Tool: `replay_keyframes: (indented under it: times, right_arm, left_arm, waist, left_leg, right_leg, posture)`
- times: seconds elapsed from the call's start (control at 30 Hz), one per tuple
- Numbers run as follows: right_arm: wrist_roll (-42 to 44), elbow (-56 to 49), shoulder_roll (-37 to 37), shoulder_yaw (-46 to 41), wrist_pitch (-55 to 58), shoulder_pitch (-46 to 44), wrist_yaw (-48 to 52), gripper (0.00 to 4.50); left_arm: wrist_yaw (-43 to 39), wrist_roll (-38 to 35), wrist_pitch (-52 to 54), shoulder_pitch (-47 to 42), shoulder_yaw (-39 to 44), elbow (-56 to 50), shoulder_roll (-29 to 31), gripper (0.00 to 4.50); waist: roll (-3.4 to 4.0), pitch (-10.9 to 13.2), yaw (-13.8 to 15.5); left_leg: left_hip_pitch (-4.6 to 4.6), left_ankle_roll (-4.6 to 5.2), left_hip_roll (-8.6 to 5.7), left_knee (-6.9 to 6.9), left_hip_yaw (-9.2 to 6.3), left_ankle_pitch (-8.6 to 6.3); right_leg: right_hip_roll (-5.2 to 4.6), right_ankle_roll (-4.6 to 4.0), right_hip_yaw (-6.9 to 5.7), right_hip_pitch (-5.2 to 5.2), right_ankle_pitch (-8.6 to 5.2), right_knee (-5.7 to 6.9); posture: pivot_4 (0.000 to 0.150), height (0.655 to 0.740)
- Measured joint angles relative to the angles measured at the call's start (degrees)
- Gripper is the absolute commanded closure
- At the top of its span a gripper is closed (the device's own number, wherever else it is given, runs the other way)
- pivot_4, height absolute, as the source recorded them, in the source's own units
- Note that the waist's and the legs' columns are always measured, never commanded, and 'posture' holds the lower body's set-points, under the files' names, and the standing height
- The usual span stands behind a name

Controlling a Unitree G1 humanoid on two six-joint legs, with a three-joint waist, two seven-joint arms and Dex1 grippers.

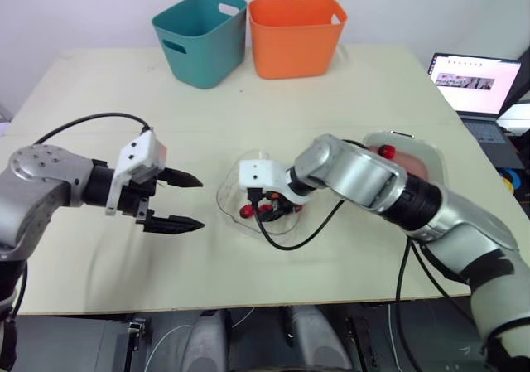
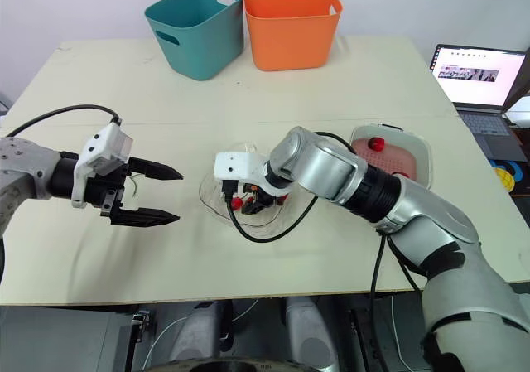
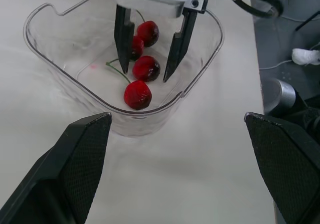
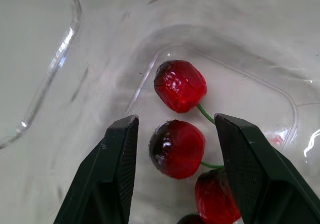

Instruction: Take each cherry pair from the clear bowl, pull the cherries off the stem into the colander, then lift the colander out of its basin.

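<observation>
Inside the clear plastic bowl (image 3: pixel 60 79) at the centre of the table (image 1: pixel 99 82), the right tool (image 4: pixel 173 116) is released. Its fingers straddle a dark red cherry (image 4: pixel 177 149) without touching it. Step in hand, as judged: pick-up of a cherry pair. The next move calls for closing on that cherry, then lifting clear of the bowl wall. The left tool (image 1: pixel 200 202) hovers released at the bowl's 9 o'clock. The pink colander (image 2: pixel 406 163) sits in its basin (image 2: pixel 430 158) at 2 o'clock, holding at least two cherries.
</observation>
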Motion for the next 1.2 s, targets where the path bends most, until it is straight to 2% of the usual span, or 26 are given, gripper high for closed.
replay_keyframes:
  times: [0.2, 0.5, 0.87, 0.97, 1.03, 1.2]
  right_arm:
    - [-5.58, 5.97, 2.24, 1.52, -5.55, -3.95, 6.39, 1.96]
    - [-11.43, 10.7, 2.66, 3.82, -13.24, -4.26, 17.2, 1.96]
    - [-18.14, 13.95, 5.49, 3.86, -17.48, -3.24, 20.58, 1.96]
    - [-19.87, 14.34, 5.95, 3.86, -18.08, -2.27, 20.44, 2.53]
    - [-20.99, 14.66, 6.3, 3.67, -18.73, -1.92, 20.31, 3.14]
    - [-22.72, 15.13, 6.45, 2.46, -19.64, -1.67, 20.49, 3.25]
  left_arm:
    - [0.32, -0.01, -0.89, 0.0, -0.07, 0.84, -0.96, 0.0]
    - [1.62, -0.01, -1.61, 0.47, -0.07, 0.84, -1.98, 0.0]
    - [2.61, -0.03, -1.65, 0.46, -0.07, 0.81, -3.07, 0.0]
    - [2.86, -0.03, -1.65, 0.46, -0.07, 0.82, -3.1, 0.0]
    - [2.95, -0.02, -1.66, 0.44, -0.07, 0.84, -3.21, 0.0]
    - [2.98, -0.01, -1.71, -0.35, -0.26, 1.25, -3.52, 0.0]
  waist:
    - [0.01, 0.0, -0.09]
    - [0.01, 0.0, 0.0]
    - [0.01, 0.0, -0.01]
    - [0.01, 0.0, 0.0]
    - [0.01, 0.0, 0.0]
    - [0.01, 0.0, 0.0]
  left_leg:
    - [0.02, 0.0, 0.01, -0.02, 0.0, 0.0]
    - [0.01, 0.0, 0.0, 0.0, 0.0, 0.0]
    - [0.02, 0.0, 0.0, 0.0, 0.0, 0.0]
    - [0.02, -0.01, 0.0, 0.01, 0.0, 0.0]
    - [0.02, -0.01, 0.0, 0.01, 0.0, 0.01]
    - [0.02, -0.01, 0.0, 0.01, 0.0, 0.01]
  right_leg:
    - [0.01, 0.01, -0.02, -0.01, 0.01, 0.04]
    - [0.0, 0.01, -0.03, -0.01, 0.01, 0.04]
    - [0.0, 0.02, -0.03, -0.02, 0.02, 0.08]
    - [0.0, 0.03, -0.03, -0.01, 0.02, 0.08]
    - [0.0, 0.03, -0.03, -0.01, 0.02, 0.08]
    - [0.0, 0.03, -0.04, -0.01, 0.02, 0.1]
  posture:
    - [0.15, 0.74]
    - [0.15, 0.74]
    - [0.15, 0.74]
    - [0.15, 0.74]
    - [0.15, 0.74]
    - [0.15, 0.74]
